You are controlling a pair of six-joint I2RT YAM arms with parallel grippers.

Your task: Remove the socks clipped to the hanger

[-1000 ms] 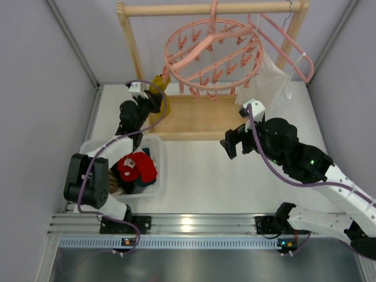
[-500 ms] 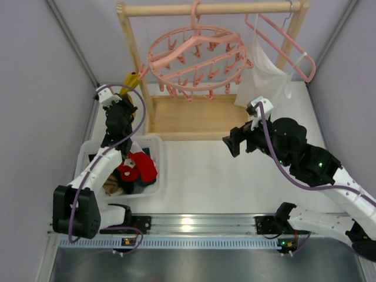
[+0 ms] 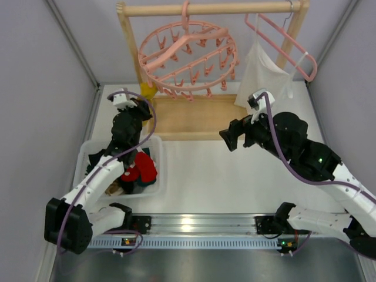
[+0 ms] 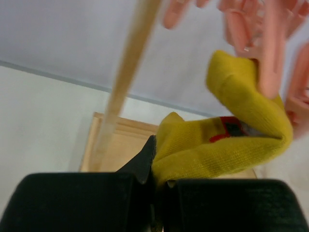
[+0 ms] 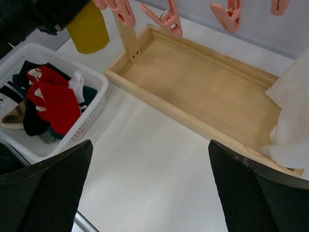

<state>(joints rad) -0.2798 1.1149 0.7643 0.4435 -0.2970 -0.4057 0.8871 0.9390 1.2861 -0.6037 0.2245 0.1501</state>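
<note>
Judged mid-removal of the last clipped sock: gripped the mustard yellow sock [image 4: 227, 140] with the left end effector [image 4: 154, 162], pressed together on its lower end, just under the left rim of the hanger [image 3: 189, 36], upper end seemingly clipped. Held the right end effector [image 3: 230, 140] spread and bare, below the hanger's right side. Called next for a firm pull down, away from the hanger. Read no writing; saw only 1 small red-and-black mark on the sock.
</note>
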